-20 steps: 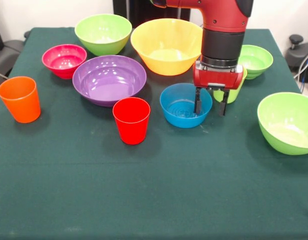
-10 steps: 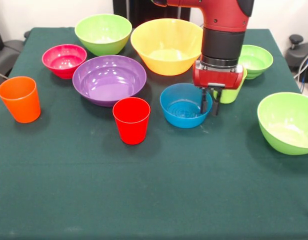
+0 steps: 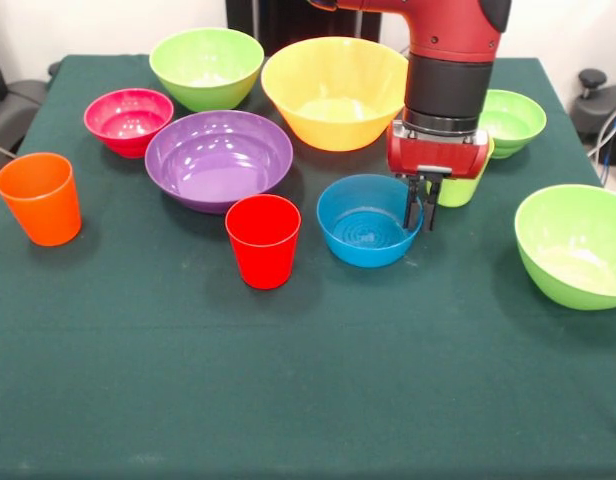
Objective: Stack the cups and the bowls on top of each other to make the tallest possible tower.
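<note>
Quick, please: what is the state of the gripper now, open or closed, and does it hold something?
Gripper: closed on the rim of the blue bowl, which sits tilted.

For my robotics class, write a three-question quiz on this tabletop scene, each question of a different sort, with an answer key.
1. True or false: the gripper is shut on the rim of the blue bowl.
2. Which thing stands nearest the red cup? A) the orange cup B) the purple bowl C) the yellow bowl
3. Fill in: the magenta bowl sits between the purple bowl and the table's ____ edge in the front view.

Key: 1 true; the blue bowl is tilted, its gripped side raised. 2 B. 3 left.
</note>
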Robot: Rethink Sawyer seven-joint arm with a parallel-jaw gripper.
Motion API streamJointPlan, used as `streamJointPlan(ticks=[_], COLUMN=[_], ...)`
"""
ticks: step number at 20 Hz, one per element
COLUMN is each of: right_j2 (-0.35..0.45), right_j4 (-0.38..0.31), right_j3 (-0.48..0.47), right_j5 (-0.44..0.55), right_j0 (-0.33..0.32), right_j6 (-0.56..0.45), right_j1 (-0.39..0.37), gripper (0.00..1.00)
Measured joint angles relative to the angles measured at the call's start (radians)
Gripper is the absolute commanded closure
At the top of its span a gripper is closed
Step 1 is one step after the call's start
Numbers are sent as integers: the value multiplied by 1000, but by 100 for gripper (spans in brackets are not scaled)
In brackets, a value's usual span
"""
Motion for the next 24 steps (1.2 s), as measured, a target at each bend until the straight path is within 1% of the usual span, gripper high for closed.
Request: streamJointPlan(ticks=[4,8,12,13,16,17,18,22,24], right_j2=[0,-16,-61,-79,-104,-125,-136,-165,-188], right_j4=[3,26,72,91,115,134,144,173,189], right_j3=[0,2,19,30,41,44,45,44,42], right_j5=[0,0,0,6,25,54,73,139,191], right_j0=[0,15,64,88,121,148,161,196,215], right_j6=[0,4,26,38,58,72,79,102,116], right_j1=[0,-4,-38,-61,-96,-124,-139,-180,-204], gripper=[100,100,100,100,100,100,100,100,100])
